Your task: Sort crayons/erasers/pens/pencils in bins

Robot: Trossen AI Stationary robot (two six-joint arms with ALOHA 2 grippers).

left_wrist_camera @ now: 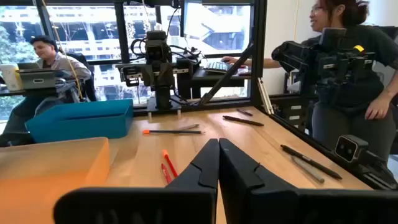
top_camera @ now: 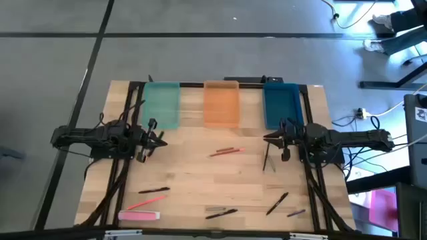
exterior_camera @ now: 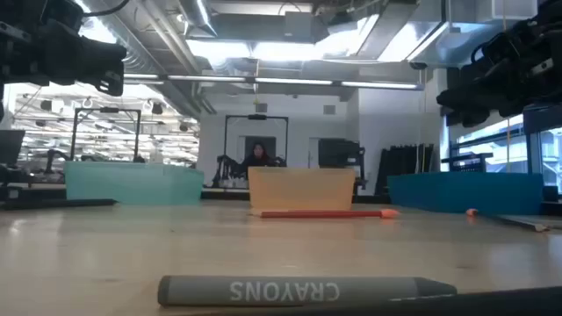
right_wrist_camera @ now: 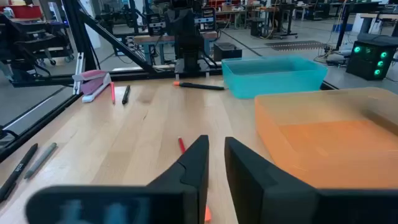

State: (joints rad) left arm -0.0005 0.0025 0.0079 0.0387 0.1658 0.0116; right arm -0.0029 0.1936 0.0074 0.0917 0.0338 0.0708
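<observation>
Both arms are hovering above the light wooden table (top_camera: 200,177), nothing gripped: left gripper (top_camera: 159,141) is sitting near the teal-green translucent plastic bin (top_camera: 162,103) with its pincer pressed fully together, right gripper (top_camera: 268,139) is hanging just in front of the blue translucent plastic bin (top_camera: 281,103) with only a narrow empty gap between its fingers (right_wrist_camera: 194,155). Slim black pen (top_camera: 267,159) is lying flat just beside the right gripper, red pencils (top_camera: 225,152) are lying close together in front of the orange translucent plastic bin (top_camera: 221,103), flat pink eraser with white part (top_camera: 139,215) is lying at the near edge, no item showing in any bin. Risks, as I'm judging it: going down with the gap this narrow is likely pushing the pen away instead of straddling it; thin round sticks are prone to rolling or skidding on bare wood; the paired pencils are inviting a double pick; both arms reaching for the middle are risking a clash
</observation>
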